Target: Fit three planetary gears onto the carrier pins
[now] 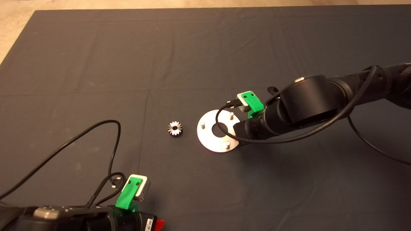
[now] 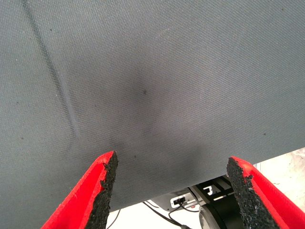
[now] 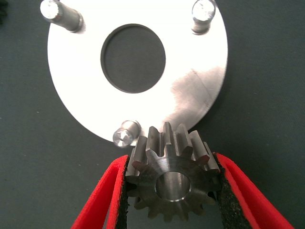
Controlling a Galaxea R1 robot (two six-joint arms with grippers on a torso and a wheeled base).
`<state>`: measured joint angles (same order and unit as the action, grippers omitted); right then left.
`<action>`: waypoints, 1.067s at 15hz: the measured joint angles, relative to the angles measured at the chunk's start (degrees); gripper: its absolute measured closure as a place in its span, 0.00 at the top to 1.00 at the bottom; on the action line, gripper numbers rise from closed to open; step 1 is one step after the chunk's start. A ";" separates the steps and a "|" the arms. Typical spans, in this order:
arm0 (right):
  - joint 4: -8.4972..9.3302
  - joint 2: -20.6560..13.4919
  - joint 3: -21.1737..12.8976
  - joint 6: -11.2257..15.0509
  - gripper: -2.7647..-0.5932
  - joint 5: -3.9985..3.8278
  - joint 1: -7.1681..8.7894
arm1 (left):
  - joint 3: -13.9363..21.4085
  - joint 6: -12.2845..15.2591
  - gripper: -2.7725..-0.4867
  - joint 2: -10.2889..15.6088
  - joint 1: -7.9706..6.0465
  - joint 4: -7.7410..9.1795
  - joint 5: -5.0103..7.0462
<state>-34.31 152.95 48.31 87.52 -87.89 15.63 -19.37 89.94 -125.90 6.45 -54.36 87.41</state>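
My right gripper [image 3: 170, 191] is shut on one planetary gear [image 3: 169, 179], dark steel with a centre hole, held by its teeth just beside the shiny round disc [image 3: 190, 95]. The nearest carrier pin [image 3: 125, 133] stands bare next to the gear, and two more bare pins [image 3: 62, 14] [image 3: 202, 14] stand at the disc's other side. In the head view the right gripper [image 1: 235, 138] hangs over the disc's [image 1: 209, 139] right edge, its fingers mostly hidden under the wrist. A second gear [image 1: 175, 128] lies on the mat left of the disc. A third gear is out of view. My left gripper [image 2: 174, 191] is open and empty.
The left arm is parked at the mat's lower left edge [image 1: 159, 226], with black cables looping over the mat beside it [image 1: 117, 132]. The dark mat [image 1: 203, 54] stretches bare behind the disc. Bare floor shows past the mat's far left corner.
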 joint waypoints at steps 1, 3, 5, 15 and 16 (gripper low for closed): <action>0.25 0.78 0.51 0.02 0.22 0.00 0.11 | 0.00 -0.01 0.49 0.00 0.00 0.01 0.00; 0.43 2.07 1.33 0.16 0.22 -0.04 0.27 | 0.00 -0.01 0.49 -0.04 0.00 0.01 -0.01; 0.75 3.09 1.62 0.22 0.22 -0.01 0.25 | 0.00 -0.04 0.49 -0.15 0.00 0.00 -0.01; 1.90 3.89 2.14 0.82 0.22 -0.02 -0.61 | 0.00 -0.69 0.49 -0.16 -0.01 0.01 0.00; 1.98 3.89 2.19 0.82 0.22 -0.02 -0.91 | 0.00 -0.69 0.49 -0.17 -0.01 0.00 0.00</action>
<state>-32.33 156.84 50.49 88.34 -87.92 14.71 -19.37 89.25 -126.08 6.44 -54.36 87.41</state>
